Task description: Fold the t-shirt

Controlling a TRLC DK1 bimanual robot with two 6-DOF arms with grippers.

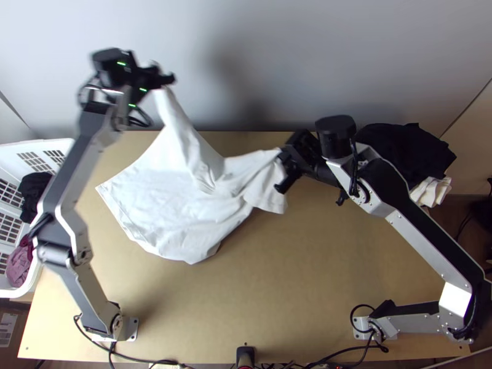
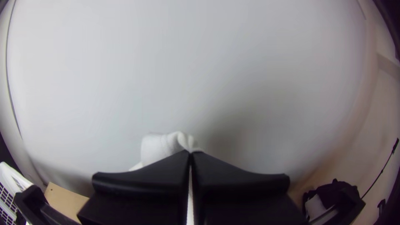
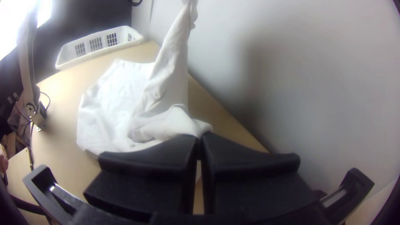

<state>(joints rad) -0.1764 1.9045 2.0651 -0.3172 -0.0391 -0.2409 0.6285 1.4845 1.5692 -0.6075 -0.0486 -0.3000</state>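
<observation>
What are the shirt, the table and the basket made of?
The shirt looks like matte cotton or similar fabric, draping in soft creases. The table seems smooth wood, perhaps board, by its tan top. The basket is probably hard white plastic, given its regular slots.

The light wooden table point(image 1: 344, 264) is backed by a pale grey wall point(image 1: 381, 55), softly shadowed in places.

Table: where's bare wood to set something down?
Bare table lies between the white shirt, left arm's base and right arm's base. Crowded: the far side, where left gripper and right gripper pinch the shirt, and the far right corner's black cloth.
</observation>
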